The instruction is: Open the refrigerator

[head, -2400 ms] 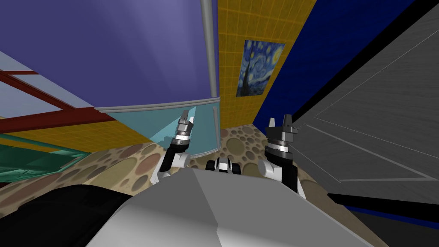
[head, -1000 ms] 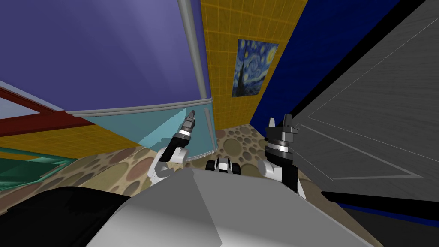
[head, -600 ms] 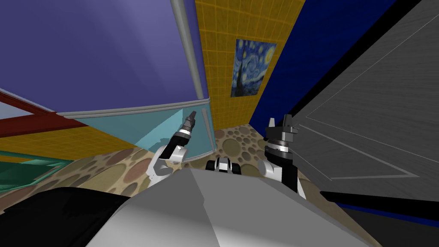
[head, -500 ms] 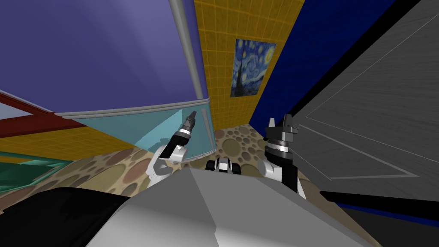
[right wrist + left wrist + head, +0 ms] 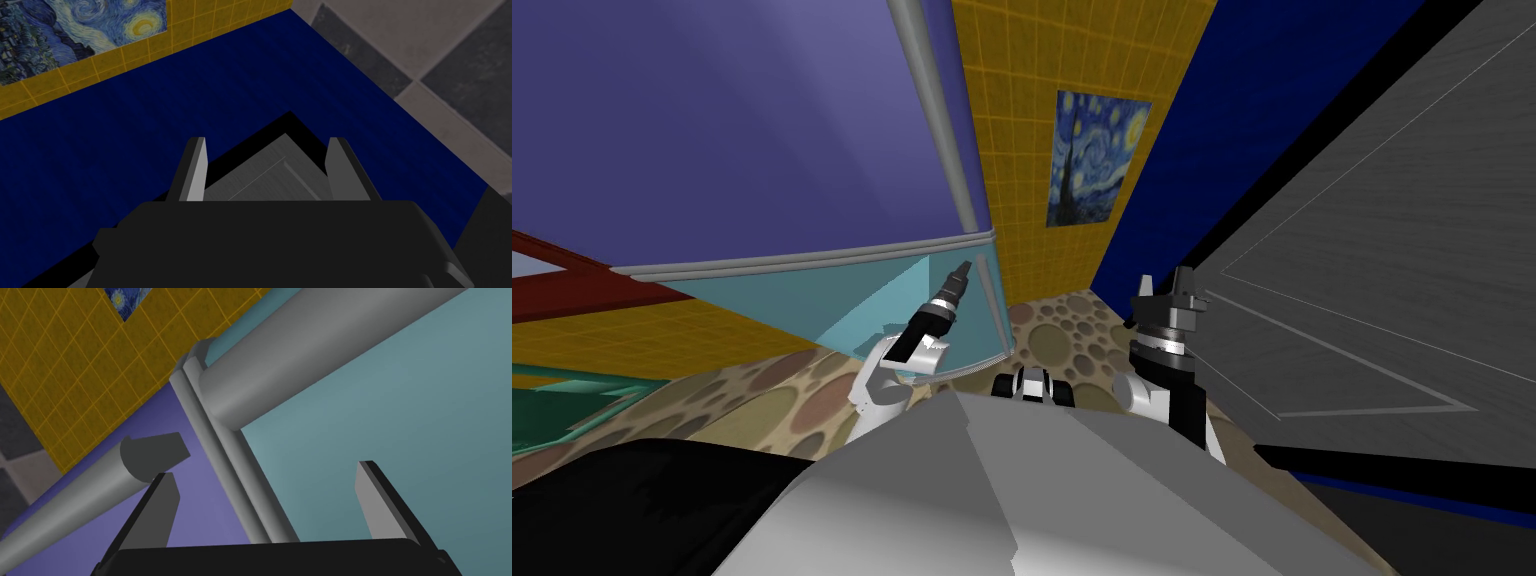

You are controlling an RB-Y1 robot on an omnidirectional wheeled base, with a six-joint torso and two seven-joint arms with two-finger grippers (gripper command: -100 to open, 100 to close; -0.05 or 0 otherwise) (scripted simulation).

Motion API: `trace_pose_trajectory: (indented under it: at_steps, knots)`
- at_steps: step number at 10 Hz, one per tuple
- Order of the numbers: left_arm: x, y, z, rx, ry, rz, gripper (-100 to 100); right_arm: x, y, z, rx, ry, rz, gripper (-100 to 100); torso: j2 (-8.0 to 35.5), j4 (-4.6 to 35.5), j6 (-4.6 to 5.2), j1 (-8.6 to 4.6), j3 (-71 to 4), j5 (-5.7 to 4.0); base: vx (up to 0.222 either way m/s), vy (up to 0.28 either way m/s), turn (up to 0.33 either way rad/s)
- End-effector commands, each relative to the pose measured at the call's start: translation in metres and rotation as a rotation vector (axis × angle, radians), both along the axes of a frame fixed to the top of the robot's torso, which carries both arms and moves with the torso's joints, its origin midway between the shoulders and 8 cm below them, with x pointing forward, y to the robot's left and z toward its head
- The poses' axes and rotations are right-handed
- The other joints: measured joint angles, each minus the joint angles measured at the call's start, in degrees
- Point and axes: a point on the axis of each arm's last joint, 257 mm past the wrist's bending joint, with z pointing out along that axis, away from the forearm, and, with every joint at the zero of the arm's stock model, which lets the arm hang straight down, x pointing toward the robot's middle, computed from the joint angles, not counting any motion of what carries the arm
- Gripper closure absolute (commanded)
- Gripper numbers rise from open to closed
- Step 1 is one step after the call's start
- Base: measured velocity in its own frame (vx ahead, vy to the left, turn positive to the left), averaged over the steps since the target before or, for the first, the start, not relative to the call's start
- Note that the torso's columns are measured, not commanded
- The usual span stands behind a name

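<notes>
Refrigerator (image 5: 762,120): purple above, teal below, grey bar handles (image 5: 310,353); left pincer (image 5: 266,475) spread at door seam.

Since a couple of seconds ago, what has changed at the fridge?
The left pincer has reached forward toward the refrigerator's grey handles, open, holding nothing. My head view swung, shifting the whole picture. The right pincer stayed raised and open.
</notes>
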Motion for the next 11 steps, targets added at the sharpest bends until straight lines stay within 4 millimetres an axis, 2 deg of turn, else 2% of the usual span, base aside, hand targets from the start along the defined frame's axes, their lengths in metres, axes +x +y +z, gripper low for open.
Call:
trace_pose_trajectory:
  at_steps: [1, 6, 11]
  knots:
    - [0.005, 0.007, -0.005, 0.043, 0.042, 0.026, -100, 0.0, 0.0, 0.0, 0.0, 0.0, 0.0, 0, 0.0, 0.0, 0.01, 0.0, 0.0, 0.0, 0.026, -0.052, -0.035]
    - [0.011, 0.022, -0.017, 0.097, 0.121, 0.078, -100, 0.0, 0.0, 0.0, 0.0, 0.0, 0.0, 0, 0.0, 0.0, 0.0, 0.03, 0.0, 0.01, 0.026, -0.036, -0.018]
    - [0.014, 0.036, -0.021, 0.152, 0.182, 0.13, -100, 0.0, 0.0, 0.0, 0.0, 0.0, 0.0, 0, -0.4, -0.1, 0.17, -0.09, -0.2, -0.03, 0.023, -0.038, -0.016]
